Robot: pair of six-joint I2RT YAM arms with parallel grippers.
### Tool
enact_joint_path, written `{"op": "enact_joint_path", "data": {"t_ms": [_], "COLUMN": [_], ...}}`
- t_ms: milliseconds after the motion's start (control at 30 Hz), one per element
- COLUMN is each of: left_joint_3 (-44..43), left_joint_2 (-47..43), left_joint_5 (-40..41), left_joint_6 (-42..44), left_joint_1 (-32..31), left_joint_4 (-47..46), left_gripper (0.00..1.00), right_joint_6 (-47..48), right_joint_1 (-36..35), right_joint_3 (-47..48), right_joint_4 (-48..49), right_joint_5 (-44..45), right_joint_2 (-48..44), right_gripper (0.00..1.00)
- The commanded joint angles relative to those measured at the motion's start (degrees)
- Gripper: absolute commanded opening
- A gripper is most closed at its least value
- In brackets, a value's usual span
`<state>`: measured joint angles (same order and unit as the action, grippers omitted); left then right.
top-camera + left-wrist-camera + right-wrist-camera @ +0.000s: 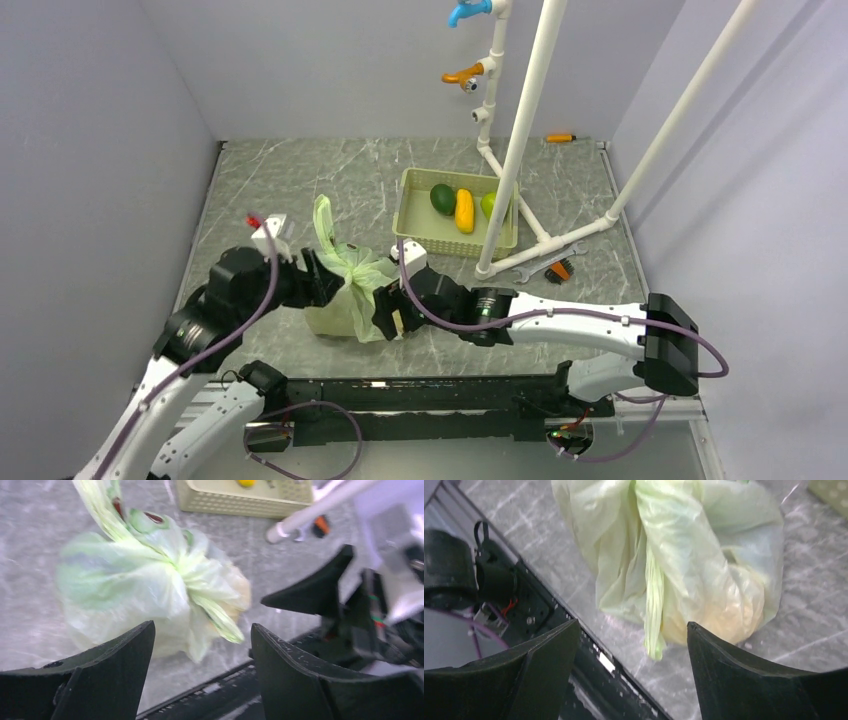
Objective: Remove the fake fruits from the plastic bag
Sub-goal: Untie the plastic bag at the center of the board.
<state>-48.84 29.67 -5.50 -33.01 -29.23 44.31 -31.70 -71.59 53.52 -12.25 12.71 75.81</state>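
The pale-green plastic bag (350, 287) sits bunched and twisted shut near the table's front edge. It also shows in the left wrist view (145, 580) and the right wrist view (684, 555). A yellowish fruit (719, 615) shows faintly through its lower side; the other fruits inside are hidden. My left gripper (322, 280) is open just left of the bag, holding nothing (200, 627). My right gripper (388, 312) is open at the bag's right front, empty (631, 625); a loose handle strip (654, 615) hangs between its fingers. A yellow oblong fruit (464, 210) and a bright green fruit (488, 205) lie in the beige tray (415, 235).
A plain dark green oval fruit (442, 198) is also in the tray. A white pipe frame (520, 130) stands behind and right of the tray, with a wrench (545, 258) at its foot. The black base rail (430, 390) runs along the front edge. Grey walls enclose the table.
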Motion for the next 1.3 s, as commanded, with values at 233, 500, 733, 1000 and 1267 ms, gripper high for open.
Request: {"op": "enact_joint_path", "data": {"t_ms": [233, 500, 733, 1000, 1267], "left_joint_3": [-0.2, 3.4, 3.5, 3.9, 3.4], "left_joint_2": [20.4, 19.2, 21.1, 20.8, 20.0], "left_joint_5": [6.8, 6.7, 4.3, 3.5, 8.3], "left_joint_6": [24.1, 25.3, 25.9, 26.0, 24.5], "left_joint_1": [-0.3, -0.3, -0.3, -0.3, -0.3], "left_joint_4": [-6.5, -10.4, -9.3, -8.9, -7.8], "left_gripper": [0.73, 0.68, 0.44, 0.03, 0.0], "right_joint_6": [3.8, 3.9, 5.7, 5.3, 3.7], "right_joint_1": [2.9, 5.5, 5.2, 5.1, 5.5], "right_joint_3": [-0.6, -0.4, 5.5, 8.1, 7.6], "right_joint_4": [16.5, 18.3, 15.4, 15.0, 15.3], "right_joint_5": [6.0, 3.2, 6.4, 7.3, 7.9], "right_joint_2": [2.9, 4.8, 11.2, 14.9, 14.7], "right_gripper": [0.73, 0.72, 0.66, 0.58, 0.33]}}
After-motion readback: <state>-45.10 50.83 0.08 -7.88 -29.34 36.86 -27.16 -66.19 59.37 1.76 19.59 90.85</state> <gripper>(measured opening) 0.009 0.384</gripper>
